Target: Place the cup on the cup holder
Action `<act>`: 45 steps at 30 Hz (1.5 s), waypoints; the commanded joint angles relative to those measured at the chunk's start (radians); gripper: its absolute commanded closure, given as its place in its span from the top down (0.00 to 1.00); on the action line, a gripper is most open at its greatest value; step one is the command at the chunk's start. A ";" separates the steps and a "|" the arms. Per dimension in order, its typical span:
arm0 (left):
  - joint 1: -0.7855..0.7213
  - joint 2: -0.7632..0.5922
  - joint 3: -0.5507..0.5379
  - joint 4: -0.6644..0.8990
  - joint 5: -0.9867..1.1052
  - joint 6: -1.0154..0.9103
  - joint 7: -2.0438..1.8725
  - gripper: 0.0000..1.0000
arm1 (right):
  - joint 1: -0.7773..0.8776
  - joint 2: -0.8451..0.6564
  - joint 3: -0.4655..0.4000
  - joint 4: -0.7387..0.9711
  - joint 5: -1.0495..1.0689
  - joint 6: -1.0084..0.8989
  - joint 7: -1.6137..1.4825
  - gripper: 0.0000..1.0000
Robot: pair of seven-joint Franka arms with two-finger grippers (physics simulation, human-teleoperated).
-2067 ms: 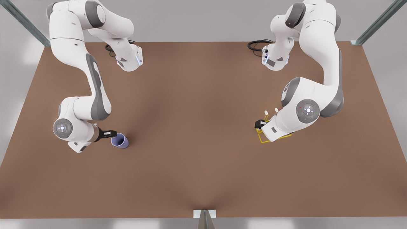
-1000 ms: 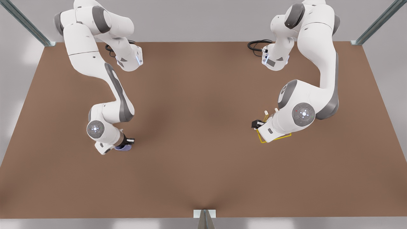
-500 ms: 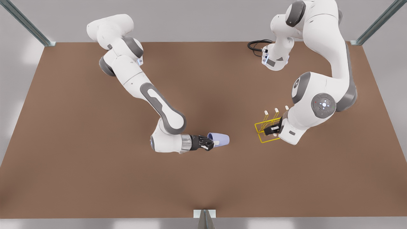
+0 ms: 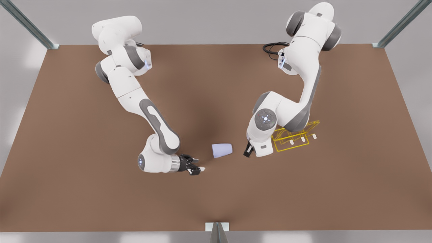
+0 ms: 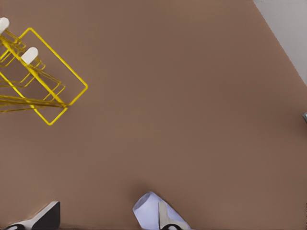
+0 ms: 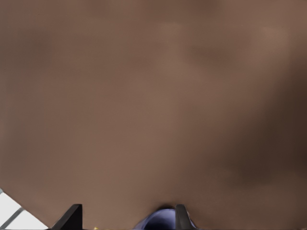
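Small pale lavender tapered cup point(image 4: 222, 150) lies on its side on the bare brown desk point(image 4: 101, 189), roughly mid-desk and a little toward the edge nearest the front camera; nothing is gripping it. Left gripper point(image 4: 198, 168) sits low beside it on the front view's right, fingers point(image 5: 48, 218) spread wide and empty, one finger close by the cup's wall in its wrist view. Right gripper point(image 4: 248, 151) hangs just beside the cup on the other side, jaws likewise apart with the cup point(image 6: 160, 220) at their mouth. I read this as a hand-over spot between the arms. Thin yellow wire rack with white-tipped pegs point(image 4: 293, 139) stands behind the left arm, near but apart from the cup. Not yet hung.
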 commanded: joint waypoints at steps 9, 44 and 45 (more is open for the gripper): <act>-0.070 0.086 0.002 -0.004 0.051 0.124 -1.079 1.00 | -0.374 -0.706 0.000 -0.132 -0.800 -0.721 -0.547 1.00; -0.184 0.329 0.015 -0.002 0.169 0.384 -1.044 1.00 | -0.457 -0.884 -0.003 -0.458 -0.722 -0.489 -0.600 1.00; -0.185 0.332 0.015 -0.002 0.169 0.385 -1.044 1.00 | -0.457 -0.884 -0.003 -0.459 -0.722 -0.489 -0.600 1.00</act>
